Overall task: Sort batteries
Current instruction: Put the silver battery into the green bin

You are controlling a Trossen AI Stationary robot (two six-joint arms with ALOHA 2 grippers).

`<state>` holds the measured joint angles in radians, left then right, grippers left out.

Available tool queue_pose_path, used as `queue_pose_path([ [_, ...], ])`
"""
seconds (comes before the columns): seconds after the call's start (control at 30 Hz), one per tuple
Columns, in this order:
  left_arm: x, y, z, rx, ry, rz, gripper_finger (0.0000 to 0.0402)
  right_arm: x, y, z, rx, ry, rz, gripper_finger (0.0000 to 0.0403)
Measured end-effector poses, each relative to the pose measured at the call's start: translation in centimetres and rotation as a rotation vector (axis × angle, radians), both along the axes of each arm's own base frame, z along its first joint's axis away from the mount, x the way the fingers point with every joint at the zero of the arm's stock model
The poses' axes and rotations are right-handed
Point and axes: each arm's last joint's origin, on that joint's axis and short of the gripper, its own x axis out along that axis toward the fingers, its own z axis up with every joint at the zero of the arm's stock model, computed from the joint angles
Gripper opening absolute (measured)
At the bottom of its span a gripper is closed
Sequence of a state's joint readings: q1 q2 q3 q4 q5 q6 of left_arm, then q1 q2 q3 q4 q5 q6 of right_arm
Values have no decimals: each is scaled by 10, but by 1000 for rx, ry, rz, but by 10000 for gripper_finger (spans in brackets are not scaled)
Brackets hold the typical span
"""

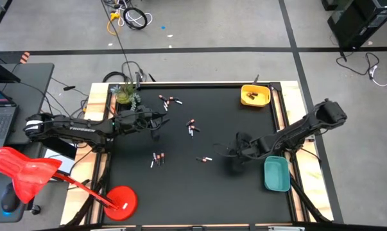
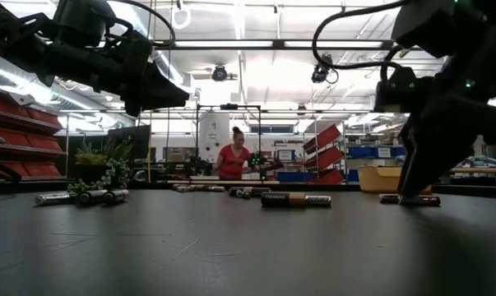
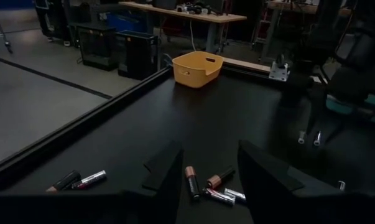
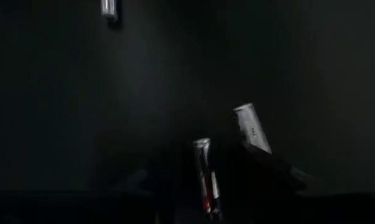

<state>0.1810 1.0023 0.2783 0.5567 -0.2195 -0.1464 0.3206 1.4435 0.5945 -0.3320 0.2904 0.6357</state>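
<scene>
1. Nearest the low camera, bare black counter (image 1: 180,192) is seen – nothing is laid along this front edge, so it serves neither arm at present.
2. The batteries (image 1: 192,127) are scattered loose over the middle and far part of the counter in small clusters: a trio near the front left (image 1: 157,158), one pair mid-counter (image 1: 206,158), a central group, and a group farther back (image 1: 169,100). Judged unsorted as yet, being mixed in kind within each cluster.
3. The right end effector (image 1: 232,153) is held low, just beside the mid-counter pair. In the right wrist view two batteries (image 4: 204,174) are seen close ahead of its fingers; whether the fingers are spread or closed cannot be told, nor whether anything is pinched.
4. The teal tray (image 1: 276,174) lies at the right edge, close to the right arm – presumably placed there for short drops.
5. The left end effector (image 1: 156,127) is poised above the counter, left of the central group. Its fingers (image 3: 165,171) are spread wide and empty, with the central batteries (image 3: 209,183) framed between them – a stance judged suited to a descent on that cluster.
6. Farthest, the yellow tray (image 1: 255,95) sits at the back right corner, some batteries already in it.
</scene>
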Motion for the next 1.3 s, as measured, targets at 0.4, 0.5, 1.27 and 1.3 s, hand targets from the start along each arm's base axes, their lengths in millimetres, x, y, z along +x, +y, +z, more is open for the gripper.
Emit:
queue_pose_path([
  [0.4, 0, 0, 0, 4, 4, -1, 156, 3, 2, -16, 17, 75, 7, 86],
  [0.5, 0, 0, 0, 4, 3, -1, 156, 4, 3, -16, 22, 75, 5, 30],
  [1.27, 0, 0, 0, 0, 1, 0, 156, -8, 7, 95, 214, 335, -80, 22],
  [1.3, 0, 0, 0, 0, 1, 0, 156, -12, 10, 100, 257, 381, -111, 22],
])
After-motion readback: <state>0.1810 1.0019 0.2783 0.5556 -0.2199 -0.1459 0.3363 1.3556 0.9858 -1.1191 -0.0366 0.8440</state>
